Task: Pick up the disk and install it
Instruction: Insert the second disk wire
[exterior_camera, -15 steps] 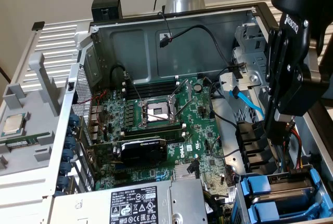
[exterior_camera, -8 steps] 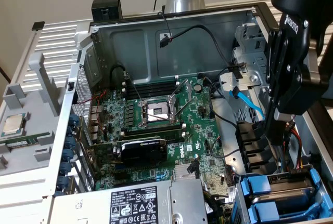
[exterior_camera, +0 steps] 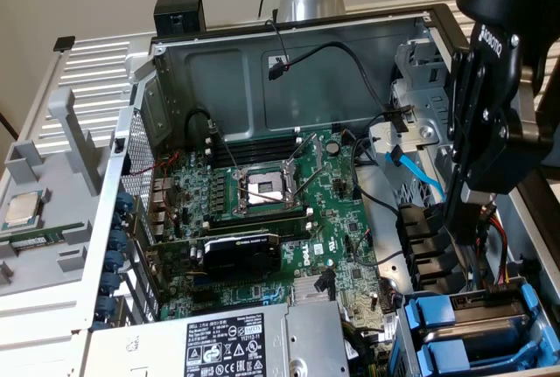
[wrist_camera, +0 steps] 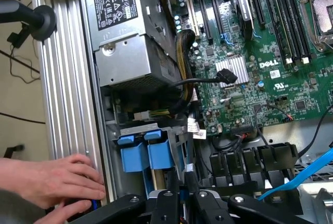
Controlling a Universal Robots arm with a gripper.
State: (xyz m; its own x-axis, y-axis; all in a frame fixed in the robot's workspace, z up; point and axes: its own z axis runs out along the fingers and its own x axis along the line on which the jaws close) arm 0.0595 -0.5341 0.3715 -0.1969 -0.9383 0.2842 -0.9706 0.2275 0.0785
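While my hand, its grip state unreadable, hangs over the case, the disk sits directly below in its bay.

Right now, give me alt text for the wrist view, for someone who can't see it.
An open computer case with a green motherboard and a grey metal power supply box; blue plastic drive carriers sit in their bay below. A person's hand rests on the ribbed table edge.
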